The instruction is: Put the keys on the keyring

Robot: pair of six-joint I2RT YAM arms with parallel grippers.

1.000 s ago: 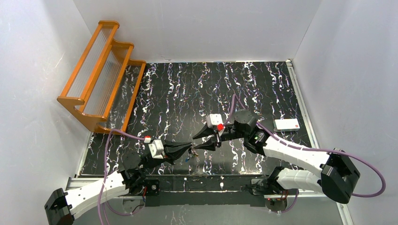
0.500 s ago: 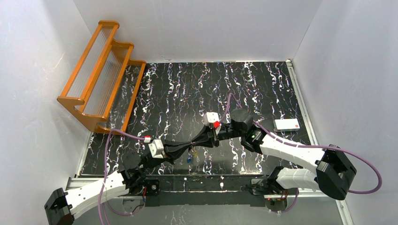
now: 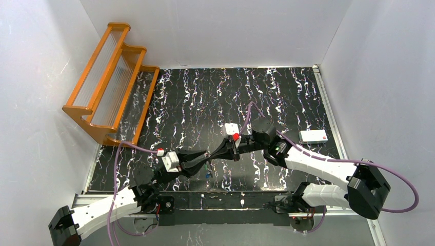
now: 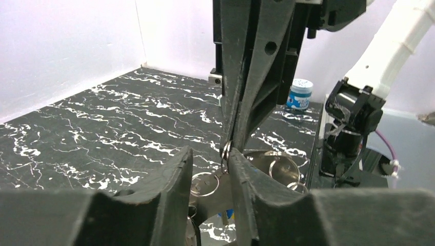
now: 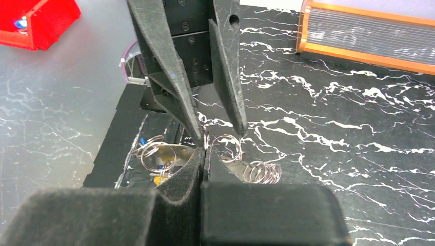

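– keyring [image 4: 272, 165] first: where is it?
– up off the tabletop [image 3: 287, 102], hanging between the two tools. the right tool [image 5: 202, 160] is fully closed and pinches the thin wire loop at its tips. the fob and spare loops dangle just below those tips.
– and the left tool [image 4: 210, 154]?
– facing the right one tip to tip, fingers parted a little, with the loop standing in the gap. it doesn't look to be gripping anything.
– keys [image 3: 207, 175]?
– a blue head and a yellowish one hang under the right tool among the loops, so i'd judge those threaded. a green one i can't make out, and i can't tell whether any key is left to add.
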